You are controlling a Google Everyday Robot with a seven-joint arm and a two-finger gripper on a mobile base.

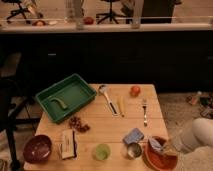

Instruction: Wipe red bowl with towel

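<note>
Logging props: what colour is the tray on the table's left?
Green tray, seen in the camera view; the tool sits over the red bowl.

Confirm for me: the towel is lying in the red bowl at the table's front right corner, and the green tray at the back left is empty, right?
Not quite. The camera view shows the green tray is not empty: a small green item lies in it. The rest holds: the towel lies in the red bowl at the table's front right corner, with the hand over the bowl's right side.
</note>
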